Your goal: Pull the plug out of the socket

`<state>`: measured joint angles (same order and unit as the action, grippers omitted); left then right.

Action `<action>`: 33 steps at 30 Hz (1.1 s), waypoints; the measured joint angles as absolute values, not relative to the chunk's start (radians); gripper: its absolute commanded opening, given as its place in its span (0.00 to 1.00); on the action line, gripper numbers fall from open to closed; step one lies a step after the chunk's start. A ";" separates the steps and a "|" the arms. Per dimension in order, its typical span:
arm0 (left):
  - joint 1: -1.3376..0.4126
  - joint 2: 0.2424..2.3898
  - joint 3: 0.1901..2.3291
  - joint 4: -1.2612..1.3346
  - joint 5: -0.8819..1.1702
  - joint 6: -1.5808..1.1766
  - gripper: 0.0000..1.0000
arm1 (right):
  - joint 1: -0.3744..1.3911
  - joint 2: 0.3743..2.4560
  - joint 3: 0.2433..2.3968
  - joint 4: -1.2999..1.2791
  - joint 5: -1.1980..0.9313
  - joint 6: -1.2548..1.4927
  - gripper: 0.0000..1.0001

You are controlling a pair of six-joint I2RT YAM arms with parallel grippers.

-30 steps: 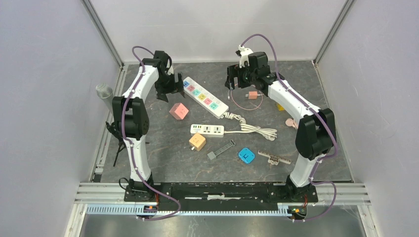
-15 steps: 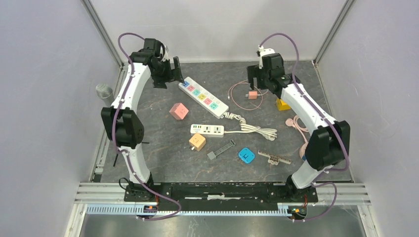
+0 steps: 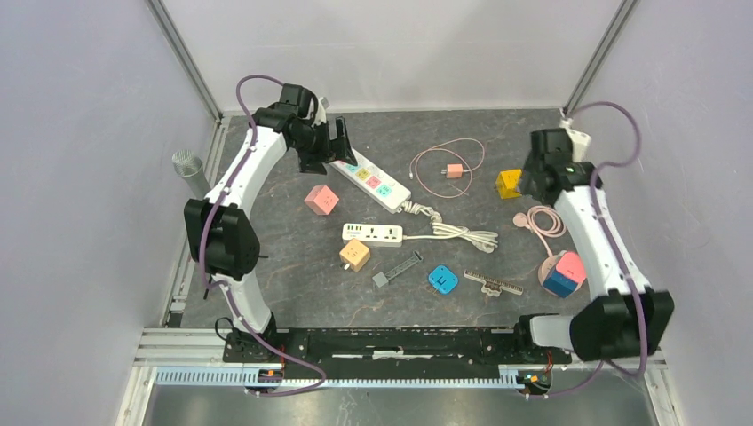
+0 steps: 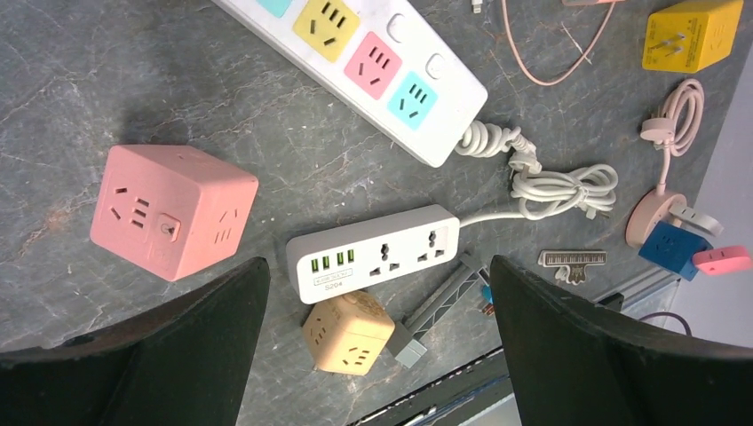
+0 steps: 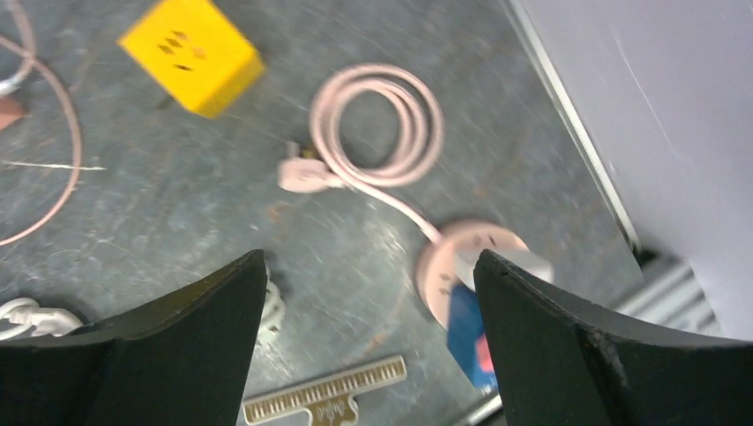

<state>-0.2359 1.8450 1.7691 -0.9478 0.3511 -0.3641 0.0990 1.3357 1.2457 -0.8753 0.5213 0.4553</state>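
Blue plug block, with a pink one right next to it, sits against the near edge of the round pink socket disc. That's way over on the right side of the dark stone-look table, beside the right arm's lower link. A white plug is on the disc too, but the wrist shot is too blurry to say how deep any of them are seated. Right gripper hovers further up the table, fingers spread wide with nothing between them, clear of the socket. The socket's pink cable coils between the disc and a yellow cube adapter. Left gripper is spread wide and empty as well, hanging over the far end of the long white power strip with coloured outlets. Around the middle there's a pink cube socket, a small white power strip, and a tan cube socket just beside that.
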 measured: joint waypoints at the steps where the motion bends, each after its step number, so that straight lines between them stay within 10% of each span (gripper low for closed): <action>1: -0.238 1.845 1.769 -0.945 0.352 -0.364 1.00 | 0.075 1.305 1.233 -0.905 0.521 0.478 0.89; 33: -0.238 1.805 1.636 -0.925 0.341 -0.366 1.00 | -0.286 1.010 0.838 -1.005 0.450 0.554 0.91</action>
